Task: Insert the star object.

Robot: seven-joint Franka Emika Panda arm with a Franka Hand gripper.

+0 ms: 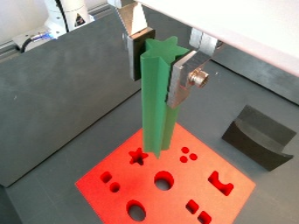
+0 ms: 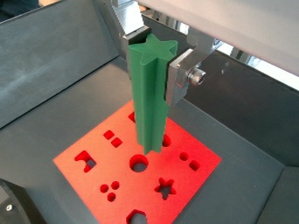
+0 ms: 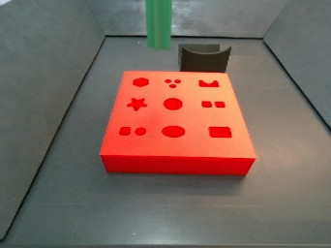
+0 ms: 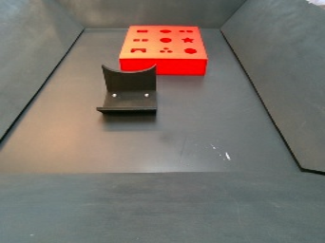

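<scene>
The star object is a long green rod with a star-shaped end, and it also shows in the other wrist view. My gripper is shut on its upper part and holds it upright in the air above the red block, as the other wrist view also shows. The block's star hole lies close beside the rod's lower end; it also shows in the other wrist view. In a side view only the rod's lower part shows, above the red block; the gripper is out of that frame.
A dark curved grey block stands on the floor just beyond the red block; it also shows in a side view and a wrist view. Sloping grey bin walls enclose the floor. The red block sits at the far end.
</scene>
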